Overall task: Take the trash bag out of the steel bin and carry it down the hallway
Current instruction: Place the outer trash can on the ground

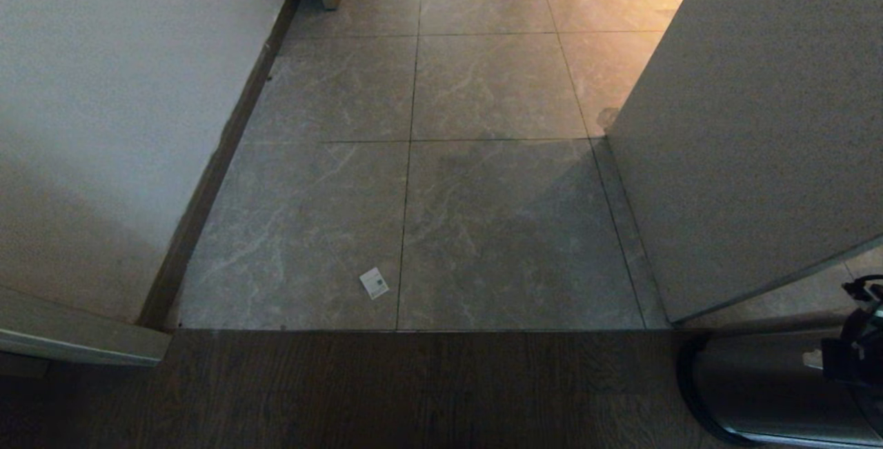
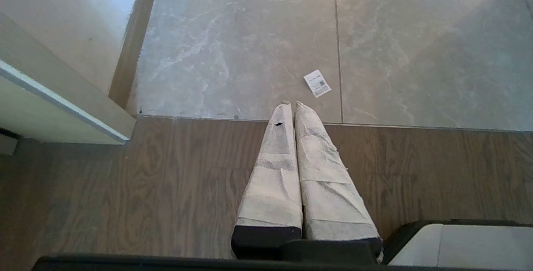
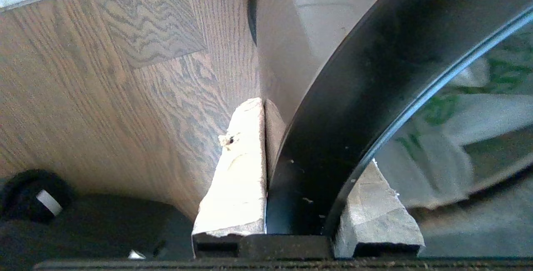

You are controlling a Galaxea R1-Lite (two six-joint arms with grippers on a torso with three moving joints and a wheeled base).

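Right wrist view: we see the right gripper (image 3: 306, 171) clamped astride the steel bin's (image 3: 291, 46) black rim, seemingly missing the trash bag (image 3: 466, 113); lifting could topple it.

Tiled floor (image 1: 483, 214), paper label (image 1: 374, 283), steel bin (image 1: 759, 387)

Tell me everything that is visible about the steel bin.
The steel bin is a round cylinder of brushed silver metal with a wide black rim. It stands on the wood-look floor beside the speckled wall, at the head view's lower right. The right gripper straddles its rim, one finger outside, one inside. White plastic with green print lies inside.
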